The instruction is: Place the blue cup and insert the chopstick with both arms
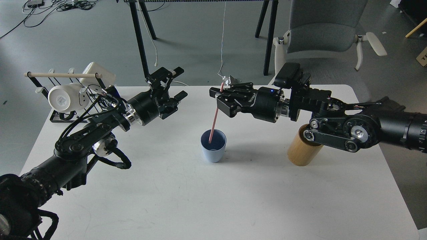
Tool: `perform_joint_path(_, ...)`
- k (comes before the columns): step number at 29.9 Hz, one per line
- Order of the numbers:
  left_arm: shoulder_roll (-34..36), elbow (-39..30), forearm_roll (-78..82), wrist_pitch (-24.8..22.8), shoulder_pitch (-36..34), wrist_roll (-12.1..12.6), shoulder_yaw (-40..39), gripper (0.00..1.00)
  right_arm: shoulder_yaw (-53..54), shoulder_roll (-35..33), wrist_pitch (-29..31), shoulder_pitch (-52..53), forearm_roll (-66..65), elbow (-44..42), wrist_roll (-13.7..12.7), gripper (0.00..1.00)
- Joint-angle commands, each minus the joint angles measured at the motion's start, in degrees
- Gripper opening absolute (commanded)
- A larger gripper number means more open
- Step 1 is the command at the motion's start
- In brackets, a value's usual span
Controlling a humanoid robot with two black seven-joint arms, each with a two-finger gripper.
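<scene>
A: White table top (pixel 186 200), matte, lightly scuffed. Far left corner: black wire mug rack (pixel 63 115) with a pale wooden dowel (pixel 60 75) across its top. One white mug (pixel 65 97) lies on its side in the rack, base toward the camera. A second white piece (pixel 98 74) sits behind it.

B: And the left arm?

A: Left arm (pixel 83 140) enters low left and rises toward table centre. Left gripper (pixel 178 83) hangs above the table, fingers spread wide, nothing between them. It is well apart from the cup.

B: Centre of the table?

A: Blue cup (pixel 213 146), upright on the table, light blue outside, darker inside. Pink chopstick (pixel 215 116) stands in it, lower end inside the cup, leaning slightly right as it rises.

B: What holds the stick?

A: Right gripper (pixel 221 96) is at the stick's upper part, fingers drawn in around it; the tip shows just above the fingers. Contact looks firm, though the dark fingers hide the exact pinch.

B: Further right?

A: Right arm (pixel 350 123) comes in from the right edge. Beneath its elbow stands a tan bamboo cylinder (pixel 302 150), upright, partly hidden by the arm. Behind the table, a grey office chair (pixel 320 30) on grey floor.
</scene>
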Motion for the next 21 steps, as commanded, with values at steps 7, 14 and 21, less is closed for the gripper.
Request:
perform_joint_path(7, 0.0, 0.0, -0.1, 0.0, 0.0, 0.0, 0.0, 0.95, 0.1, 1.1, 0.0, -0.7, 0.5, -0.5, 0.0, 0.60)
perform_joint_path(14, 0.0, 0.0, -0.1, 0.0, 0.0, 0.0, 0.0, 0.95, 0.8, 0.5, -0.1, -0.9, 1.2, -0.1, 0.0, 0.83)
perform_joint_path(21, 0.1, 0.0, -0.2, 0.0, -0.1, 0.0, -0.1, 0.95, 7.5, -3.5, -0.5, -1.1, 9.6, 3.3, 0.0, 0.88)
